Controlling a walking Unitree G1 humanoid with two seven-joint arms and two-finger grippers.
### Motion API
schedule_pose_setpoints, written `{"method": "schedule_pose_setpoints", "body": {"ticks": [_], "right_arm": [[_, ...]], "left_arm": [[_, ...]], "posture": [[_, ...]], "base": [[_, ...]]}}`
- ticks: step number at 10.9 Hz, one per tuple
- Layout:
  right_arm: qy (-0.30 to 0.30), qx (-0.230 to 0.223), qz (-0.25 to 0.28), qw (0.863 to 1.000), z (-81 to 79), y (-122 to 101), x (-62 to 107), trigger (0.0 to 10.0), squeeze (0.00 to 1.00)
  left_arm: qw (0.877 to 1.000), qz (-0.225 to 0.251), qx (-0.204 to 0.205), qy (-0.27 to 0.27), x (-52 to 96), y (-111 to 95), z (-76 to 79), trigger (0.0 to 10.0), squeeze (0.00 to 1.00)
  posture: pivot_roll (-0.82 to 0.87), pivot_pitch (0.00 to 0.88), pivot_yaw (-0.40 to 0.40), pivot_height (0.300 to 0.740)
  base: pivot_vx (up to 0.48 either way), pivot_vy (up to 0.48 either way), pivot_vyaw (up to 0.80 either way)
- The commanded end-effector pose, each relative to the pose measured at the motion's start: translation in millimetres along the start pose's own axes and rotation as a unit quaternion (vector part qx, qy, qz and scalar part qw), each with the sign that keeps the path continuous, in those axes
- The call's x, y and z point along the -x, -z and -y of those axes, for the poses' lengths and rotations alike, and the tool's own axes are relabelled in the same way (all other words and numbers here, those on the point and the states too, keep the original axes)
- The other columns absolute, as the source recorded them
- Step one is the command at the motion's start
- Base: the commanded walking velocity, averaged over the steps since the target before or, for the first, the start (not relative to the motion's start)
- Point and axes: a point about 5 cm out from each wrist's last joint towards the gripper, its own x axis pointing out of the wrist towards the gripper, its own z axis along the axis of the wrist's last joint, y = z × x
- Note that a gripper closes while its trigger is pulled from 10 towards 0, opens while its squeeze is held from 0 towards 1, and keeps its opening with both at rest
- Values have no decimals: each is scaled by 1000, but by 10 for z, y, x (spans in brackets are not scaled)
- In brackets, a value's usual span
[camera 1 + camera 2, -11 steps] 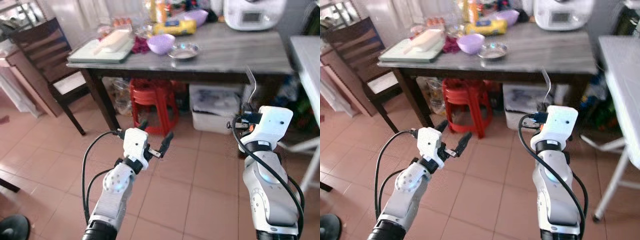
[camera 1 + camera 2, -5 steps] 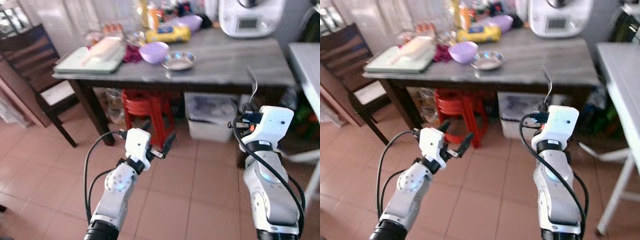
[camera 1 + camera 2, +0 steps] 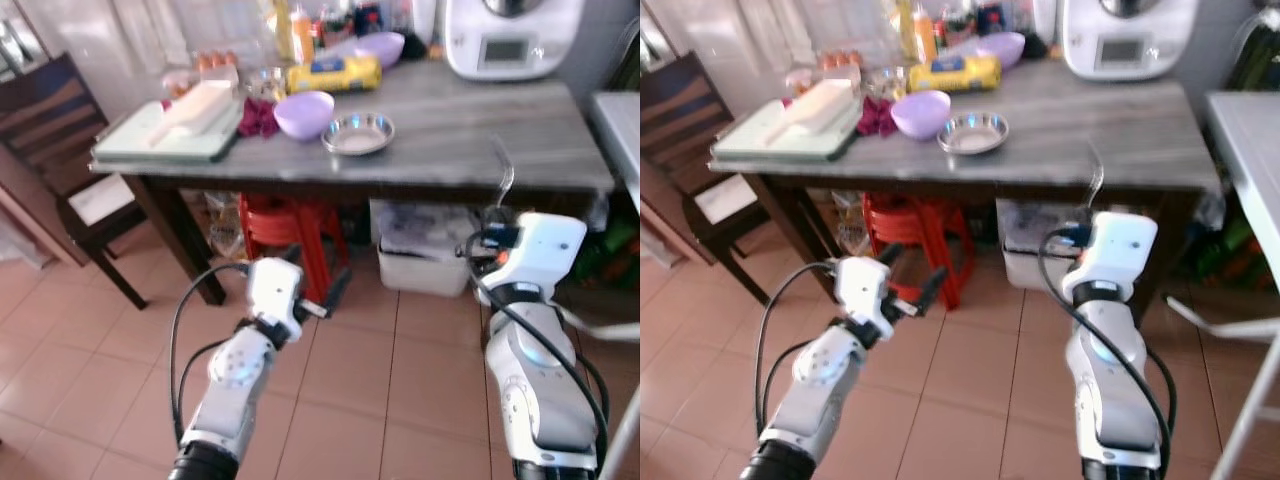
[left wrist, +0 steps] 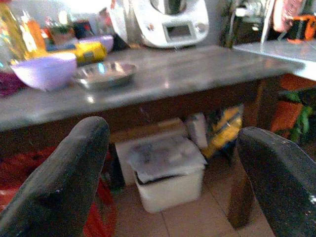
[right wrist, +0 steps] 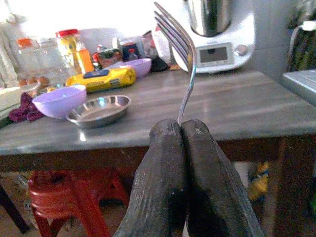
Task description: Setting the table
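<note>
From the head views: grey worktop [image 3: 470,120] ahead carried a steel dish [image 3: 358,133]; left pincer [image 3: 307,283] gaped, empty. Right wrist view: right pincer [image 5: 181,132] pinched tight on an upright fork [image 5: 183,59]. Advised: approach squarely, lay fork beside dish.

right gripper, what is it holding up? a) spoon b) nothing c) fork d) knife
c: the right gripper has its jaws shut on the handle of a metal fork, whose tines point up in front of the grey table.
</note>
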Motion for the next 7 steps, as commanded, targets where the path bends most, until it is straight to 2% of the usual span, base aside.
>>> {"method": "schedule_pose_setpoints", "body": {"ticks": [1, 5, 7], "right_arm": [[-13, -8, 9, 1000, -103, -41, -1, 10000, 0], [-10, -10, 7, 1000, -104, -33, 2, 10000, 0], [-9, -11, 7, 1000, -112, -30, -3, 10000, 0]], "left_arm": [[1000, -5, -11, -13, 53, 1, -118, 10000, 0], [1000, -5, -11, -10, 49, -2, -108, 10000, 0], [1000, -4, -11, -8, 45, -6, -112, 10000, 0]], "posture": [[-182, 59, 115, 740], [-180, 60, 119, 740], [-178, 60, 120, 740]], "base": [[386, 0, 0], [388, 0, 0], [388, 0, -547]]}}
